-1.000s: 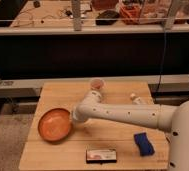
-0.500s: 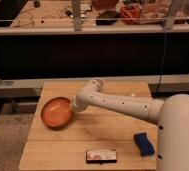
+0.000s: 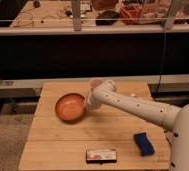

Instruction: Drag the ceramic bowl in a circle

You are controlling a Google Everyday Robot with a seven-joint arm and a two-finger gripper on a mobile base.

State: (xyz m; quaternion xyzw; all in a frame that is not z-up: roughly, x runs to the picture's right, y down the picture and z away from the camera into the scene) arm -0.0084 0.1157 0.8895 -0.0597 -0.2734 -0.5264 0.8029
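The ceramic bowl (image 3: 69, 107) is wide and shallow, orange inside with a darker rim. It sits on the wooden table (image 3: 53, 145), left of centre. My gripper (image 3: 87, 104) is at the bowl's right rim and holds it. My white arm reaches in from the lower right across the table. The gripper's wrist partly covers the rim there.
A small pinkish cup (image 3: 96, 83) stands just behind the gripper's wrist. A blue sponge (image 3: 144, 143) lies at the front right. A flat dark box with a pale label (image 3: 101, 155) lies at the front edge. A small white object (image 3: 133, 95) sits behind the arm.
The bowl has moved with the gripper from the table's front left towards the back, then to the right towards the centre. The arm has swung back with it.
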